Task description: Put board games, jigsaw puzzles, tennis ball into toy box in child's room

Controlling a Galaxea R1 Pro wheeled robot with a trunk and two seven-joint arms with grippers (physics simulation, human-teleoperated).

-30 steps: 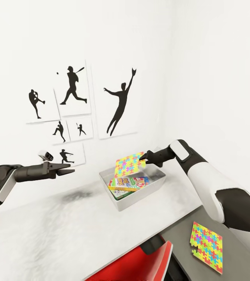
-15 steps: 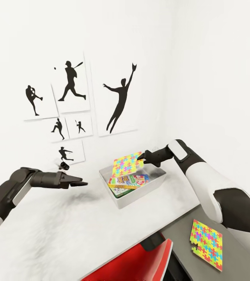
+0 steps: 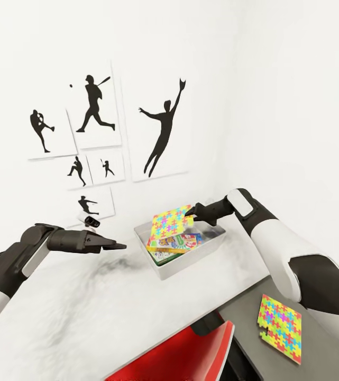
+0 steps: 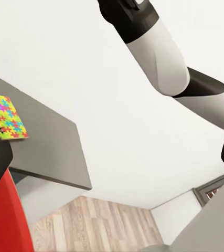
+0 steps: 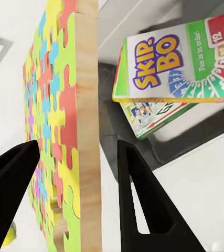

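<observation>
jigsaw puzzle in right end effector, over toy box

The left claw has reached nearer the toy box.

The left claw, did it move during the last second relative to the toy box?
Yes. The left claw went toward the toy box and a little lower; the gap between them along the table is clearly smaller than before.
</observation>
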